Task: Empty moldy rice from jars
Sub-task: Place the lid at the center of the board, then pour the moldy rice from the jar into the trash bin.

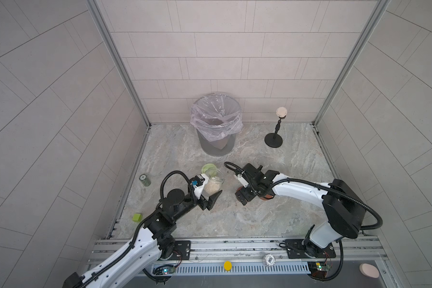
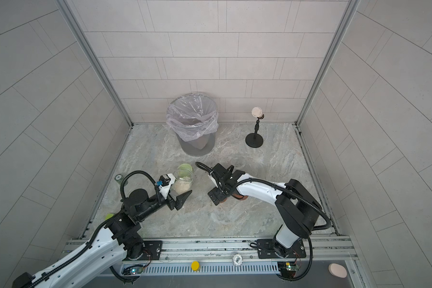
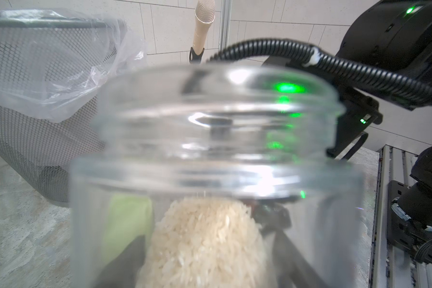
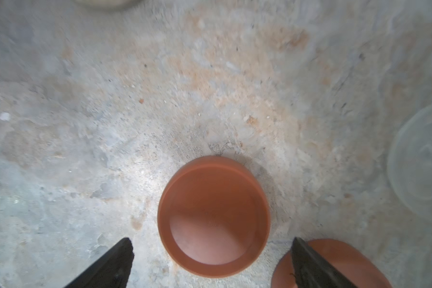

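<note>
Left wrist view was blurred at close range. The open jar [image 3: 217, 154] filled it, and the dark fingers [image 3: 292, 251] showed only as smears through the glass on either side. From above, the wrist camera mount hid one finger. The left gripper [image 1: 211, 188] was clamped on the jar, arm stretched low and forward; could not tell whether the jar touched the table [image 1: 260, 219]. Moldy rice [image 3: 205, 244] sat in the jar's lower part. A pale green lid [image 1: 207, 167] lay just behind it. Right arm was bent at the elbow, wrist pointing down. The right gripper [image 4: 211, 239] was spread wide and holding nothing, above a rust-red lid [image 4: 213, 217] lying inner face up. A second rust-red lid [image 4: 334, 261] was cut off by the frame edge. An empty jar [image 4: 422, 162] was faint at the margin.
</note>
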`<state>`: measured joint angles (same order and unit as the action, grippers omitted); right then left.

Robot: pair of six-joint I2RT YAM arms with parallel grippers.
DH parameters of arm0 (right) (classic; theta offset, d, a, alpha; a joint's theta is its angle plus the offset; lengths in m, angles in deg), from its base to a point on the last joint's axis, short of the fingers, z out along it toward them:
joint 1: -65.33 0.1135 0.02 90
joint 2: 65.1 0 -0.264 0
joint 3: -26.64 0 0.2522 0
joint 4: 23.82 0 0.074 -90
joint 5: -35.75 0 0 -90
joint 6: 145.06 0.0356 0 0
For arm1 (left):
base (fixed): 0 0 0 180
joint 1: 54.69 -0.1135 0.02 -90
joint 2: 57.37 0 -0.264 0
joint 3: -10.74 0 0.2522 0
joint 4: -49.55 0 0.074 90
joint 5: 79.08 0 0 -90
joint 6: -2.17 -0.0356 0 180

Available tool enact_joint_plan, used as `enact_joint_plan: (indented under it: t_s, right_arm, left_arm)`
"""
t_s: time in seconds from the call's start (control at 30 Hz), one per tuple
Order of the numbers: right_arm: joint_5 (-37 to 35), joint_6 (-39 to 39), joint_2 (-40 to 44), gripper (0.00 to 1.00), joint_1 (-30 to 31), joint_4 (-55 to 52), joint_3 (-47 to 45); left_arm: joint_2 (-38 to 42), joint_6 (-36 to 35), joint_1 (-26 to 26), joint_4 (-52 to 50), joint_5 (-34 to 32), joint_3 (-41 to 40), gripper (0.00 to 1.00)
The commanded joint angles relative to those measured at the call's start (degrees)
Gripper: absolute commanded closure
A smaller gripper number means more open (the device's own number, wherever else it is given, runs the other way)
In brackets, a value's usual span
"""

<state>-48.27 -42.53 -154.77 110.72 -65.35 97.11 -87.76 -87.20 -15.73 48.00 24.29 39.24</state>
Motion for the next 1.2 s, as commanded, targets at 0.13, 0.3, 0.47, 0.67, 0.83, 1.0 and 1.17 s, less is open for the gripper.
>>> enact_joint_plan:
  t_s: [0.13,0.3,0.47,0.67,0.83,1.0,1.17]
  right_arm:
    - [-1.80,1.30,6.88,0.00,0.32,-5.28,2.63]
    - [-3.83,3.13,12.02,0.01,-0.03,-7.36,3.06]
    - [-4.44,5.12,18.51,0.02,-0.90,-8.21,3.91]
    - [0.11,5.49,24.69,0.03,-3.01,-8.95,6.50]
    - [2.93,7.47,28.82,0.03,-5.99,-3.85,7.38]
    - [-8.22,13.66,29.26,0.05,-7.66,2.57,10.16]
    - [-9.78,11.76,26.25,0.05,-7.76,5.13,17.95]
  left_arm:
    - [2.06,0.69,-0.35,6.71,-0.68,0.98,1.00]
    - [2.18,1.05,-0.33,6.79,-0.79,1.69,1.00]
    - [1.34,1.05,-0.38,6.87,-1.48,3.69,1.00]
    - [-1.44,0.45,-0.37,5.39,-3.76,8.40,1.00]
    - [-9.86,-4.69,-0.37,-5.21,-9.02,19.90,1.00]
    - [-18.74,-9.37,-0.92,-8.94,-8.01,30.52,1.00]
    - [-27.47,-11.42,-5.73,-12.67,-1.17,42.22,1.00]
